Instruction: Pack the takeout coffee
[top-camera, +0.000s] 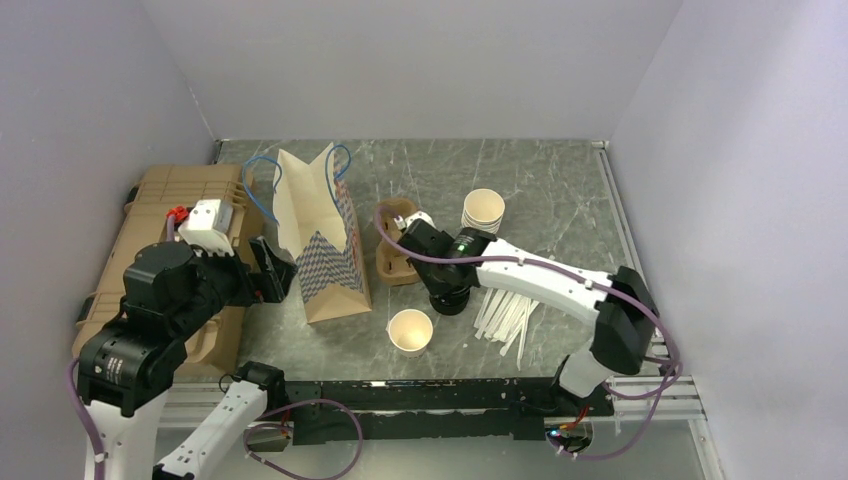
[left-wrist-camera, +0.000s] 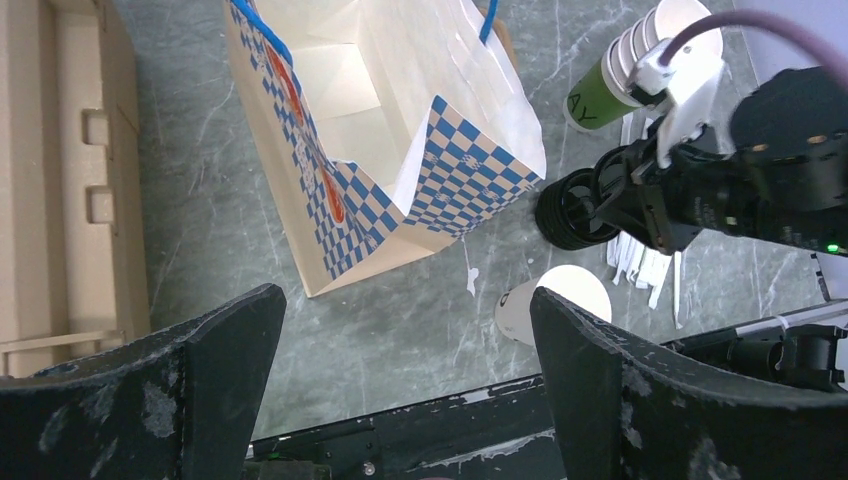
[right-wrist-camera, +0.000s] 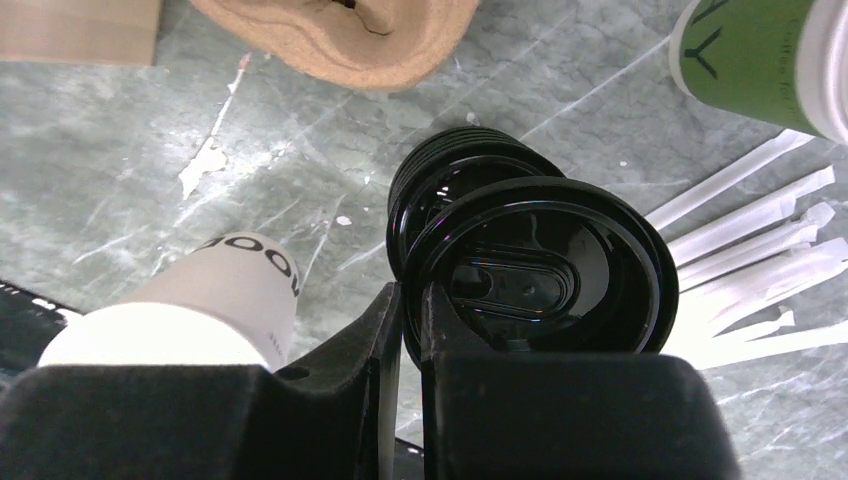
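A pale cream paper cup (top-camera: 410, 330) stands open, with no lid on it, near the table's front edge; it also shows in the left wrist view (left-wrist-camera: 578, 285) and the right wrist view (right-wrist-camera: 200, 310). My right gripper (top-camera: 447, 288) (right-wrist-camera: 410, 295) is shut on the rim of one black lid (right-wrist-camera: 545, 270), just above the stack of black lids (right-wrist-camera: 450, 165) (top-camera: 452, 302) to the cup's right. My left gripper (top-camera: 275, 270) (left-wrist-camera: 405, 300) is open and empty, left of the paper bag (top-camera: 320, 230) (left-wrist-camera: 400, 120), which stands open.
A tan pulp cup carrier (top-camera: 395, 245) (right-wrist-camera: 340, 35) lies right of the bag. A stack of lidless cups with a green base (top-camera: 483, 210) (left-wrist-camera: 640, 70) stands behind the right arm. Wrapped white straws (top-camera: 510, 310) lie at the right. A tan crate (top-camera: 170, 210) fills the left edge.
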